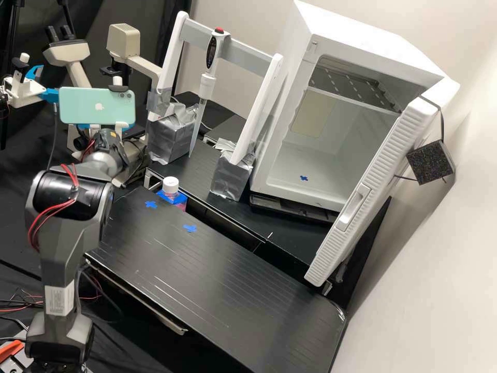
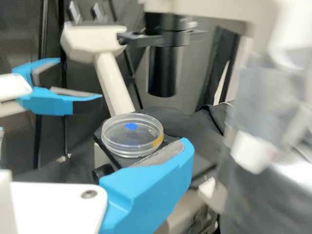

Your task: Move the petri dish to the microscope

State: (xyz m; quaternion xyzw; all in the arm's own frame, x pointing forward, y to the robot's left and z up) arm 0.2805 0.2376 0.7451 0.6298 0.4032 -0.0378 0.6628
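Dish (image 2: 123, 141) on microscope (image 2: 84, 41) stage (image 2: 108, 154), hand (image 1: 128, 126) wide beside it

The clear, round dish lies flat on the microscope's dark stage, under a black cylinder (image 2: 163, 73). A blue patch shows within its outline, and a yellow-orange patch marks part of its rim. In the wrist view the hand (image 2: 95, 141) is wide and holds nothing: one blue finger (image 2: 146, 190) stands close by the dish, its grey pad (image 2: 165, 153) bare. Whether that finger touches the dish, I cannot tell.

In the high view the arm (image 1: 61, 248) reaches up from its base to the microscope, with a pale green phone (image 1: 97, 105) mounted near its end. The second arm's blue-fingered grasping part (image 1: 27, 87) is off to the left of the phone.

To the right of the microscope, a pipette (image 1: 207, 85) hangs upright from a white and grey frame (image 1: 256, 111) whose feet are wrapped in silver tape. Near it, a bottle (image 1: 171, 185) with a white cap and pink contents stands at the edge of the black surface (image 1: 207, 280). Two blue tape marks (image 1: 190, 228) lie on that surface near the bottle. Farther right is a white cabinet (image 1: 357, 36), its door (image 1: 370, 191) open, with a shelf (image 1: 357, 88) inside and another blue mark (image 1: 304, 178) on its floor.
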